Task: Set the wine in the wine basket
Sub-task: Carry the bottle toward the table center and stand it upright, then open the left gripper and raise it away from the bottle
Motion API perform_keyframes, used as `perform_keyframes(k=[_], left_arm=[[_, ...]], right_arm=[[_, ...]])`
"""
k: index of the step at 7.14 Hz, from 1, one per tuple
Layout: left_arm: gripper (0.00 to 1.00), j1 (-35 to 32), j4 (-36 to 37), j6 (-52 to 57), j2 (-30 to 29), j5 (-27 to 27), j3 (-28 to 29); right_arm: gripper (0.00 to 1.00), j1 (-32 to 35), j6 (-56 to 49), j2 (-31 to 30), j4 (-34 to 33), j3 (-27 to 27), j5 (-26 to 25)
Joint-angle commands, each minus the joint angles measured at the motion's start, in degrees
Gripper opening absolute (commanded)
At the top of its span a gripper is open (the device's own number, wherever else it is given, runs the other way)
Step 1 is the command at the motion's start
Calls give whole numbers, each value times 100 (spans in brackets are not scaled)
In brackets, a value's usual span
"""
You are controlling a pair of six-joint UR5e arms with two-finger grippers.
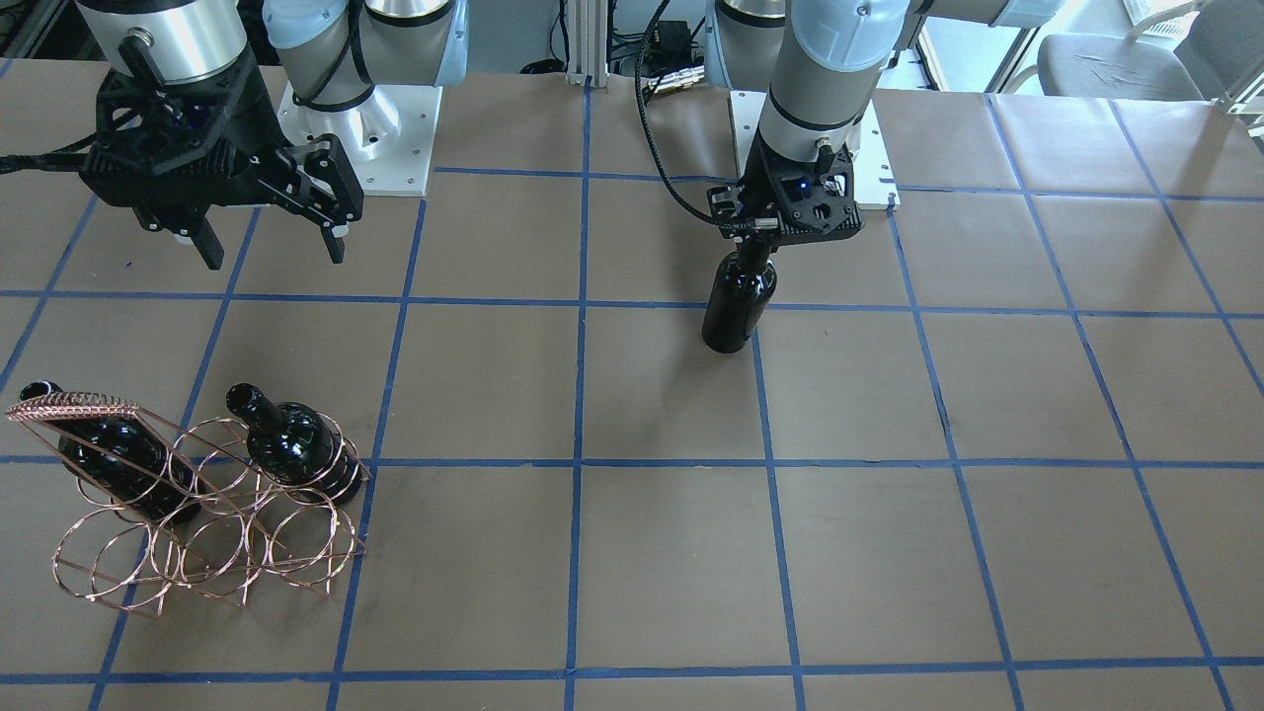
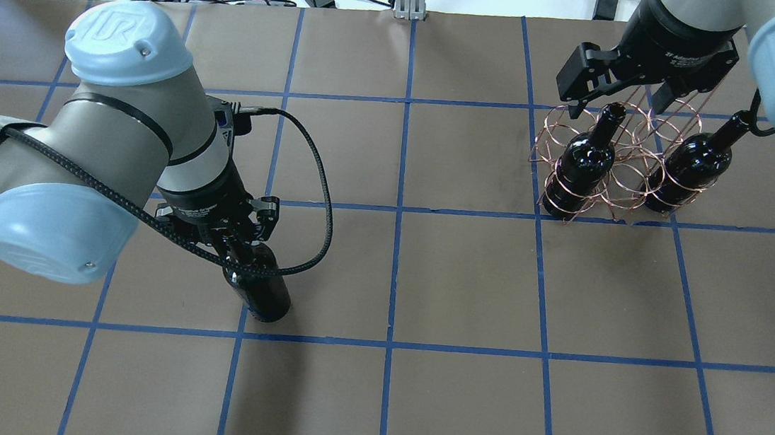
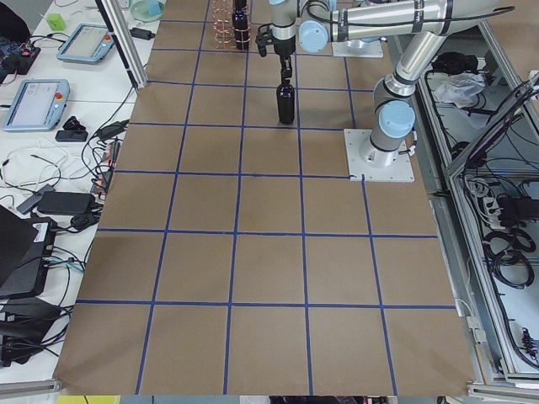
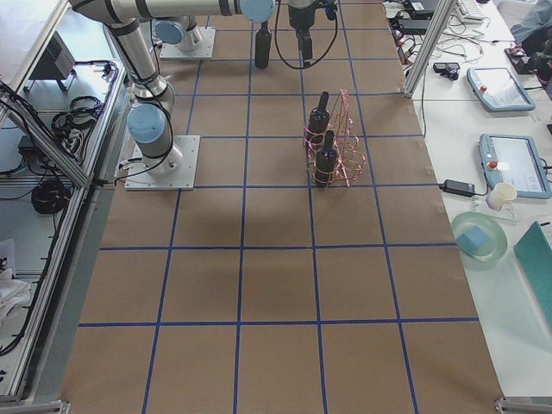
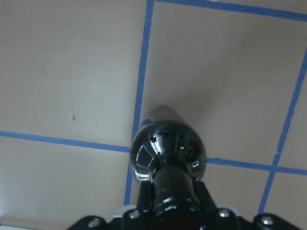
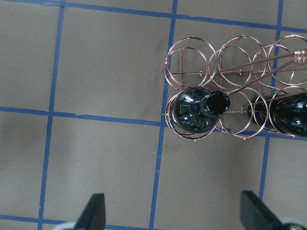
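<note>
Step in hand, as I read it: setting down and letting go of the last loose bottle. The left pincer (image 1: 755,237) is clamped on the neck of the glossy near-black glass wine bottle (image 1: 736,314). The bottle is upright at the brown blue-taped surface (image 1: 671,573), on the robot's side and well apart from the rack. I can't tell if its base is touching or just off the surface.

Farther out is the copper thin-wire wine basket (image 1: 207,558), with two rows of rings. Two alike dark bottles (image 2: 581,166) sit in the end rings of one row. The ring between them and the whole other row look vacant. The right pincer (image 2: 614,97) hangs over the basket, fingers spread wide, gripping nothing.

Next move calls for:
- open the left pincer and back off, leaving the bottle standing
- later, line the base up over a vacant ring and lower straight
- the middle ring is tight between two necks
- the right pincer sits above the rack, so it likely must clear off or take over (my guess)

Hard to see:
- left finger pads and the bottle mouth are hidden under the pincer body
- overlapping wires make the ring count murky from the front
- the woven handle (image 1: 74,404) partly covers one bottle's neck
- the right wrist view crops the rack's edge
- the side views are too small to help
</note>
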Motion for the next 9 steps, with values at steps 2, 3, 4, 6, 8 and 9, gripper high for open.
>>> perform_keyframes(k=[2, 3, 4, 6, 8, 9], left_arm=[[100, 9, 0, -25, -5, 4, 57], [100, 9, -8, 18, 4, 4, 162], [100, 44, -217, 19, -5, -5, 432], [100, 375, -1163, 80, -40, -14, 1493], [100, 1095, -908, 1091, -57, -14, 1797], [100, 1594, -548, 1395, -66, -31, 1815]], right_arm=[[100, 9, 8, -26, -6, 0, -4], [100, 9, 8, -44, -6, 0, -4], [100, 18, 25, -44, -23, 0, -4], [100, 70, 435, -201, 38, 0, 40], [100, 637, 1268, -307, 82, -9, 102], [100, 1164, 2135, -282, 100, 0, 85]])
